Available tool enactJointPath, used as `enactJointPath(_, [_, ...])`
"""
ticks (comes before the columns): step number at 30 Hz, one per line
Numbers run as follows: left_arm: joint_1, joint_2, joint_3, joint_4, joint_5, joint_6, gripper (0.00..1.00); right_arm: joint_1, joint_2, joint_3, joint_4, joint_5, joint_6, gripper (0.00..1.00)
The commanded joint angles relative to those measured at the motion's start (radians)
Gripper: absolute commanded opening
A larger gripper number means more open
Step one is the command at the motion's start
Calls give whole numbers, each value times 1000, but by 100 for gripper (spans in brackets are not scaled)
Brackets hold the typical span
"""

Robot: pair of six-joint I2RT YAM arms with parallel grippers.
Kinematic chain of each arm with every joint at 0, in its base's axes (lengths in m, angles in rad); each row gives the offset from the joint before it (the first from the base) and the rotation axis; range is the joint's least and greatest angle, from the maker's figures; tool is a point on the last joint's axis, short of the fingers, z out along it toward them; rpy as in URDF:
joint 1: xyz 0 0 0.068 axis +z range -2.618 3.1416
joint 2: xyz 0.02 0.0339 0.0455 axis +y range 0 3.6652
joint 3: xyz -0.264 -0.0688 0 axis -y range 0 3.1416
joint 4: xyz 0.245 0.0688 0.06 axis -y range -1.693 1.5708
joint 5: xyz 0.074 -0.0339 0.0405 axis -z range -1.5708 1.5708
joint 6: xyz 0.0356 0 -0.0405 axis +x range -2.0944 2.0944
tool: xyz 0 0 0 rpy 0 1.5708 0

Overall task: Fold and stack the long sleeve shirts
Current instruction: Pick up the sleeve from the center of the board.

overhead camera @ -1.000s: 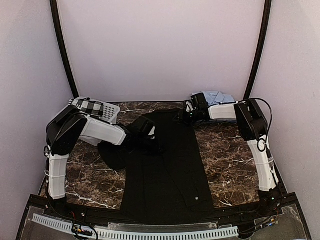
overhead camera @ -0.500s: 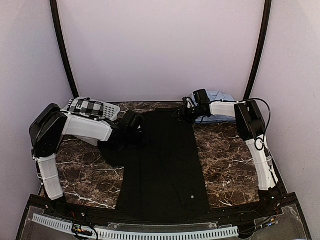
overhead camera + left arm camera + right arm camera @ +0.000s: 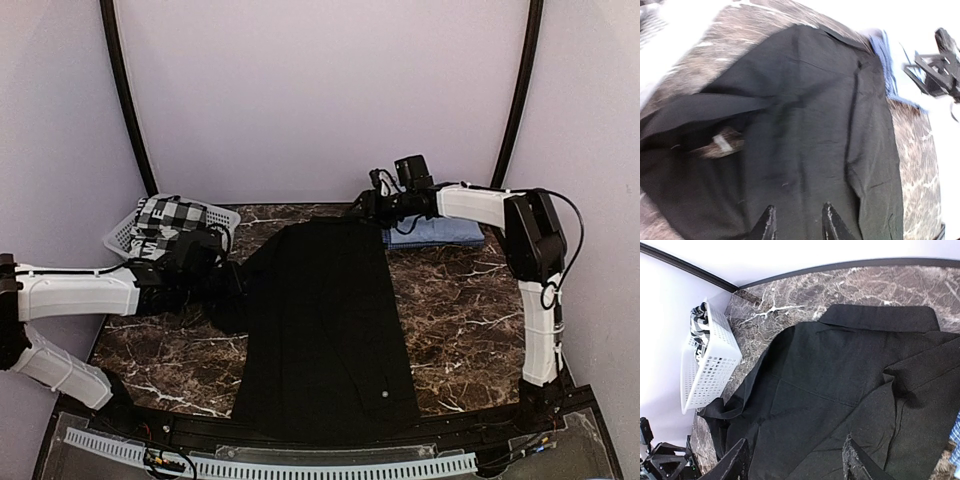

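The black long sleeve shirt (image 3: pixel 320 320) lies spread lengthwise down the middle of the marble table, its collar (image 3: pixel 880 317) at the far end and one sleeve bunched at the left (image 3: pixel 225 300). The light blue shirt (image 3: pixel 435 232) lies folded at the back right, just beside the black collar. My left gripper (image 3: pixel 222 278) hovers over the black shirt's left side; in the left wrist view its jaws (image 3: pixel 797 225) stand open with only cloth below them. My right gripper (image 3: pixel 368 207) hangs above the collar end, open (image 3: pixel 797 462) and holding nothing.
A white perforated basket (image 3: pixel 125 238) holding a black-and-white checked cloth (image 3: pixel 170 215) stands at the back left corner, close to my left arm. Black frame posts (image 3: pixel 520 100) rise at both back corners. Bare marble (image 3: pixel 460 330) shows to the right of the black shirt.
Both grippers opened and let go of the black shirt. My left arm drew back to the left; my right gripper rose and pulled back. The light blue shirt is still partly under my right arm.
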Motion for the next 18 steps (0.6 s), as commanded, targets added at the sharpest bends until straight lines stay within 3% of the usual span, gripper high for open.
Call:
enactJointPath(1, [33, -147, -127, -43, -110, -93, 33, 28, -112, -75, 4, 116, -45, 60])
enactJointPath(11, [129, -358, -308, -88, -179, -184, 43, 124, -365, -356, 76, 172, -46, 60])
enactJointPath(18, [163, -284, -332, 2, -116, -142, 45, 220, -484, -496, 93, 223, -49, 60])
